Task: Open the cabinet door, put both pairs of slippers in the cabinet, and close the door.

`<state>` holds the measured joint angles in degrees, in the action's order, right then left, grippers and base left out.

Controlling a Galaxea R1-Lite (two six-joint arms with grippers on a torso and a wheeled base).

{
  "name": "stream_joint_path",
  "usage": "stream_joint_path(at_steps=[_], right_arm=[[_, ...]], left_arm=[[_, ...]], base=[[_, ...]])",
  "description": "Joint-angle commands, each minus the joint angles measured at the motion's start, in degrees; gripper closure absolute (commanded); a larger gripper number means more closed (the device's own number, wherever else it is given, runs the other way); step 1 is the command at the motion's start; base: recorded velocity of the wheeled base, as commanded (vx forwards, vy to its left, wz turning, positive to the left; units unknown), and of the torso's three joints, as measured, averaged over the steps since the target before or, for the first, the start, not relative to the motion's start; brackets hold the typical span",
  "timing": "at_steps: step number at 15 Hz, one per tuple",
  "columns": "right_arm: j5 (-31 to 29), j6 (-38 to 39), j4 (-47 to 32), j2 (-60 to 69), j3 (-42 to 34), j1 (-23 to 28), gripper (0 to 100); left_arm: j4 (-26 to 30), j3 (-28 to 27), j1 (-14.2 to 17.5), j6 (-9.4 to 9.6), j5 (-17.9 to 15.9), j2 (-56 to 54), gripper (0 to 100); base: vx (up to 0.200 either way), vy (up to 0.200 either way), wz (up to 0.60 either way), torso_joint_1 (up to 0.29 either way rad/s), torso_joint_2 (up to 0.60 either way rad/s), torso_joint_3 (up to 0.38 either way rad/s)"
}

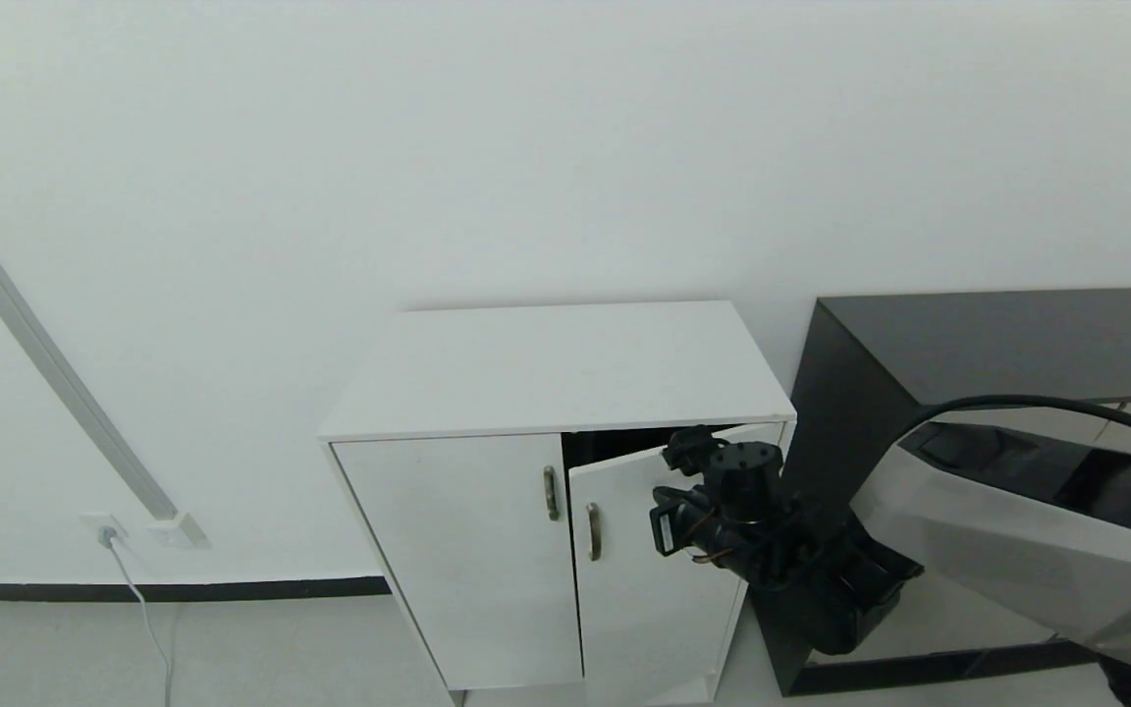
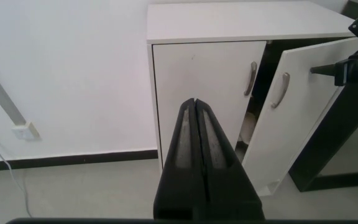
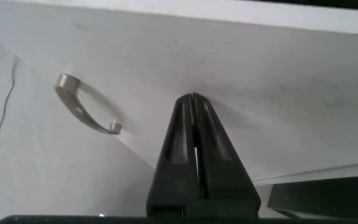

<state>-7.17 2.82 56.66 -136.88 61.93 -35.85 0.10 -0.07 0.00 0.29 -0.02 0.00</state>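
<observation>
The white cabinet (image 1: 556,368) stands against the wall. Its left door (image 1: 467,550) is closed and its right door (image 1: 644,599) stands ajar, leaving a dark gap along the top and middle. Each door carries a metal handle (image 1: 551,493) (image 1: 593,531). My right gripper (image 1: 669,525) (image 3: 193,99) is shut, its tips against the outer face of the right door (image 3: 278,87), beside the handle (image 3: 89,112). My left gripper (image 2: 195,106) is shut and empty, held back in front of the cabinet (image 2: 204,74). Something pale (image 2: 248,127) shows low in the gap; I cannot tell what it is.
A black glossy unit (image 1: 919,344) stands right beside the cabinet, close to the ajar door. On the wall to the left are a socket (image 1: 104,530) with a cable hanging down and a slanted white conduit (image 1: 35,344). Bare grey floor (image 1: 232,648) lies ahead on the left.
</observation>
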Motion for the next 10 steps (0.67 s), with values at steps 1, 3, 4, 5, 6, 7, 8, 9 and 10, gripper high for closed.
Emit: stream_joint_path(at_steps=[1, 3, 4, 5, 6, 7, 8, 9, 10], right_arm=[[0.0, 0.0, 0.0, -1.6, 1.1, 0.5, 100], [0.0, -0.3, -0.1, -2.7, 3.0, 1.4, 100], [0.0, -0.3, -0.3, -3.1, 3.7, 1.8, 100], [0.0, -0.4, -1.5, -3.2, 4.6, 1.9, 100], [0.0, -0.3, -2.6, -3.3, 5.5, 2.1, 100], [0.0, -0.4, -3.2, -3.5, 6.4, 2.2, 100], [0.0, -0.4, -3.6, -3.7, 7.2, 2.3, 100], [0.0, -0.4, -4.0, -4.0, 7.9, 2.4, 100], [0.0, -0.4, -4.8, -4.0, 8.6, 2.4, 100]], left_arm=[[0.0, 0.1, 0.0, 0.06, 0.0, 0.0, 100], [0.0, 0.0, 0.0, 0.06, -0.1, 0.0, 100], [0.0, 0.0, 0.0, 0.06, -0.1, 0.0, 100], [0.0, 0.1, 0.0, -0.03, -0.1, 0.0, 100], [0.0, 0.0, 0.0, -0.03, -0.1, 0.0, 100], [0.0, 0.0, 0.0, -0.03, -0.1, 0.0, 100], [0.0, 0.0, 0.0, -0.03, -0.1, 0.0, 100], [0.0, 0.1, 0.0, -0.03, -0.1, 0.0, 100], [0.0, 0.0, 0.0, -0.03, 0.0, 0.0, 100]], base=[[0.000, 0.000, 0.00, 0.000, 0.00, 0.000], [0.000, 0.000, 0.00, 0.000, 0.00, 0.000], [0.000, 0.000, 0.00, 0.000, 0.00, 0.000], [0.000, 0.000, 0.00, 0.000, 0.00, 0.000], [0.000, 0.000, 0.00, 0.000, 0.00, 0.000], [0.000, 0.000, 0.00, 0.000, 0.00, 0.000], [0.000, 0.000, 0.00, 0.000, 0.00, 0.000], [0.000, 0.000, 0.00, 0.000, 0.00, 0.000], [0.000, 0.000, 0.00, 0.000, 0.00, 0.000]])
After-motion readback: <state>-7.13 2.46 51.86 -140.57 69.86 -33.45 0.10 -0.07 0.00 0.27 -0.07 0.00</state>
